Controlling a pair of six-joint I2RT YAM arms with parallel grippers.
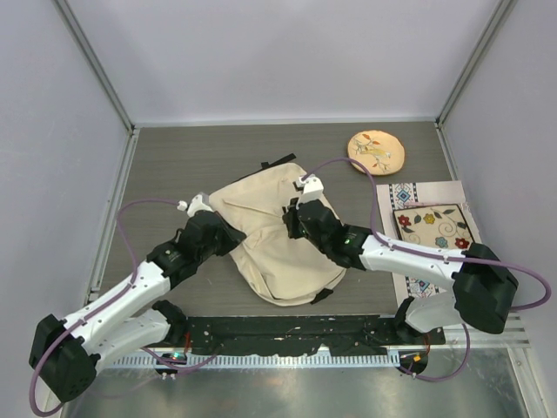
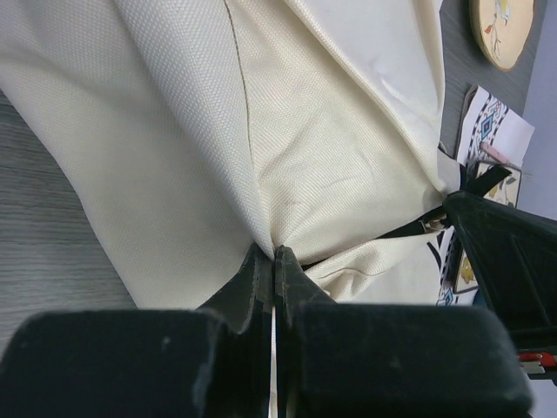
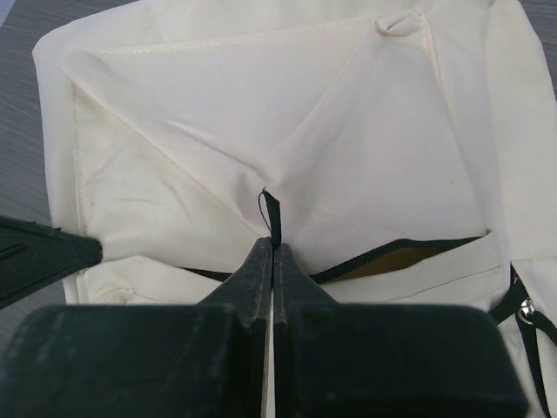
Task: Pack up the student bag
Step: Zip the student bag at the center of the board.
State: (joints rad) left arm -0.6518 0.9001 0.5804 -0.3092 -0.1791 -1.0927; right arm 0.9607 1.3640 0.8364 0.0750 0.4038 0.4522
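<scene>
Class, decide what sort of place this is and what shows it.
Likely a robot test cell: plain grey wall panels on metal posts enclose a dark tabletop, with two white robot arms bolted at its edge.

A round tan disc embroidered with leaves and flowers (image 1: pixel 376 152) is lying on the dark grey wood-grain table (image 1: pixel 174 165), beyond and to the right of the right gripper (image 1: pixel 293 219). A flat square mat patterned with red and blue flowers (image 1: pixel 432 226) is resting well to that gripper's right, sitting on a white sheet with a geometric border (image 1: pixel 435 192). Pale grey walls (image 1: pixel 278 52) are enclosing the table.
</scene>
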